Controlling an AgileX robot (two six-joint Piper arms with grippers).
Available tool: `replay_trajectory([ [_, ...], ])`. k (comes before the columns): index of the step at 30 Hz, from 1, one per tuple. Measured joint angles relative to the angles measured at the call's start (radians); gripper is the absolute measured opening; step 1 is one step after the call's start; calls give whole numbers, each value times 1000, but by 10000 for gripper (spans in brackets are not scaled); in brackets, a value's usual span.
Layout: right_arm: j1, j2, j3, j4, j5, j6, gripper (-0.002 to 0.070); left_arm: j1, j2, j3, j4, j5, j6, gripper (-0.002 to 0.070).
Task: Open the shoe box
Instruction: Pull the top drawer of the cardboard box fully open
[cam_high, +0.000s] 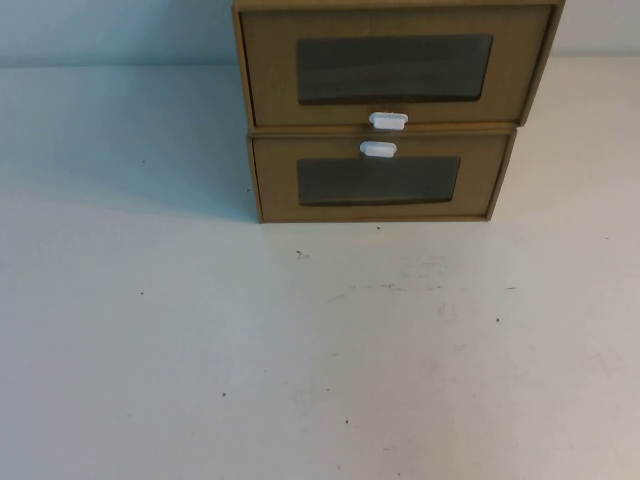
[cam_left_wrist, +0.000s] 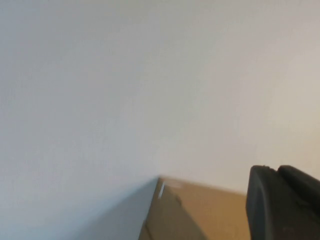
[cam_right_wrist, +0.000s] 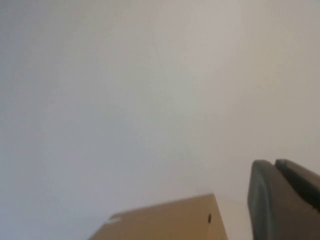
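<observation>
Two brown shoe boxes stood at the far side of the table (cam_high: 300, 350), near its middle. The top shoe box (cam_high: 270, 70) sat right on the bottom shoe box (cam_high: 275, 180). Both were closed, with their fronts pushed in flat. The fronts faced the robot, most likely so an arm could reach them straight on.

Each front had a dark window, so you could peek inside without opening it. Each also had a small white handle to pull on. The top handle (cam_high: 388, 121) was at the low edge of its front. The bottom handle (cam_high: 378, 150) was at the high edge of its front. So the two handles were very near, one just above the other. I think a pincer could easily grab the wrong one. The task did not say which box to open.

No arm showed in the high view, so both arms were well away from the boxes. It looked like the job had not begun. The left gripper (cam_left_wrist: 282, 205) showed only as a dark piece in its own wrist view, with a brown box corner near it. I could not tell if it was open or closed. The right gripper (cam_right_wrist: 285, 200) was closed, with nothing seen in it. I think it would have to open before it could take a handle.
</observation>
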Motion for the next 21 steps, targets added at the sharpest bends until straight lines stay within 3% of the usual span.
replay_trajectory([
  [4, 0, 196, -142, -19, 179, -6, -13, 0, 196, -154, 4, 252, 18, -6],
  [8, 47, 342, -198, -150, 236, -8, -13, 0, 352, -240, 4, 347, 79, -6],
  [13, 127, 435, -203, -348, 168, -8, -14, 0, 491, -259, 8, 261, 157, -6],
  [21, 147, 564, -211, -290, 240, -8, -14, 0, 671, -282, -25, 155, 228, -6],
])
